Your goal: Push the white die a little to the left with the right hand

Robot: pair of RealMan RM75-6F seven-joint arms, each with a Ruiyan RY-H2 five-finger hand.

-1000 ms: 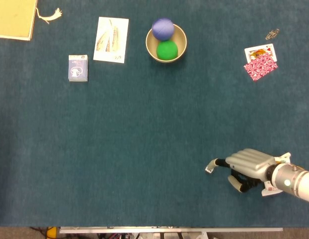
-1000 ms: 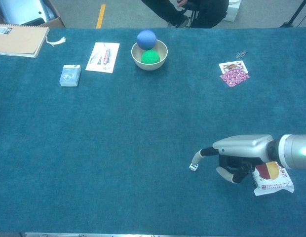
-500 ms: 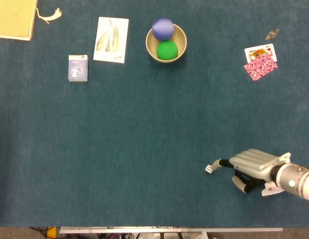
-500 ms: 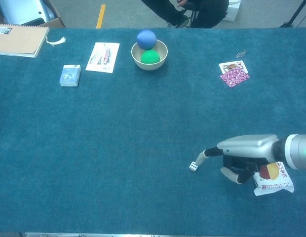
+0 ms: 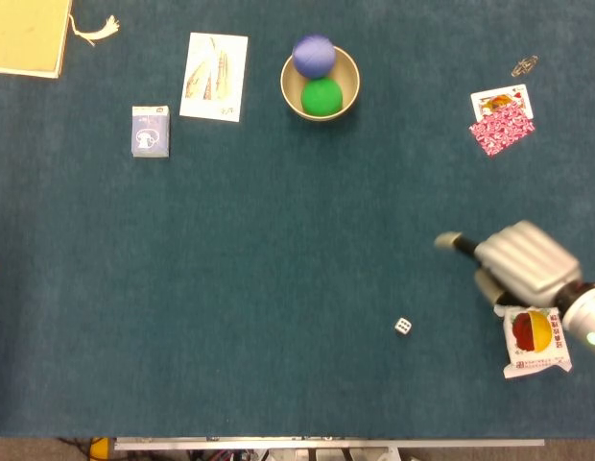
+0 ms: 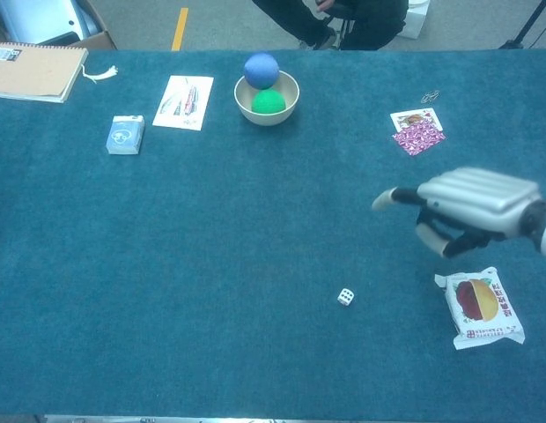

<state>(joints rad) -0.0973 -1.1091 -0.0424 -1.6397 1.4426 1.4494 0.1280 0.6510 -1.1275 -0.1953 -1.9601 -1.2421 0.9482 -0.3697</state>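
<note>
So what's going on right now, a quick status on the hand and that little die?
Right hand empty, raised clear of the white die. Left hand barely in view. Die sits alone on the table, snack packet off to its right. Nothing in the way.

The white die (image 5: 402,327) sits alone on the blue table (image 5: 230,269); the right hand (image 5: 520,261) hovers apart from it, one finger extended leftward; a snack packet (image 5: 535,341) lies just below the hand.
</note>
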